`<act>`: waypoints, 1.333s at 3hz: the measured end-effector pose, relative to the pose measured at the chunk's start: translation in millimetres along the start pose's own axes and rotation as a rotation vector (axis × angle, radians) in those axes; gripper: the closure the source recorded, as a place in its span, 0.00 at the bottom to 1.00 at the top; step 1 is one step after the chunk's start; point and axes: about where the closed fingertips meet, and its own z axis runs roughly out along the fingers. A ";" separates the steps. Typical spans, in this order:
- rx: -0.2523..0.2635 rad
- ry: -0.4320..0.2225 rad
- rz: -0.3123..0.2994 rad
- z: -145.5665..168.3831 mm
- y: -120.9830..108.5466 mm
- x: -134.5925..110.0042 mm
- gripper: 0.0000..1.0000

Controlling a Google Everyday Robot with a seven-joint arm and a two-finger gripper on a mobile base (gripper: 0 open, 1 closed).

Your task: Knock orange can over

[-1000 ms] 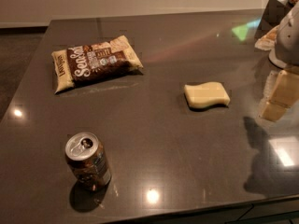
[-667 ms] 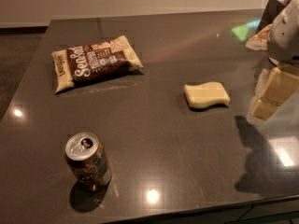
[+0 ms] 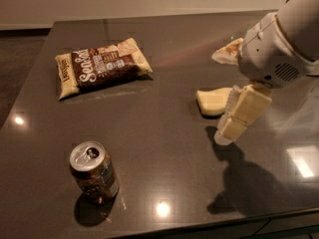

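The orange can (image 3: pixel 93 171) stands upright near the front left of the dark table (image 3: pixel 164 148), with its silver top and pull-tab facing up and a dark brown-orange mottled body. My gripper (image 3: pixel 224 135) hangs from the white arm (image 3: pixel 279 44) at the right, pointing down and to the left, well above the table. It is well to the right of the can and apart from it. It holds nothing that I can see.
A brown-and-cream snack bag (image 3: pixel 102 66) lies flat at the back left. A pale yellow sponge-like block (image 3: pixel 212 101) lies just behind the gripper. The gripper's other finger (image 3: pixel 227 53) shows at the left of the arm's end. The table's front edge runs close below the can.
The arm and gripper have moved left and inward over the table, now overlapping the yellow block. The can and snack bag have not moved.
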 end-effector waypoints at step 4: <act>-0.162 -0.279 -0.157 91.5 86.9 -124.1 0.00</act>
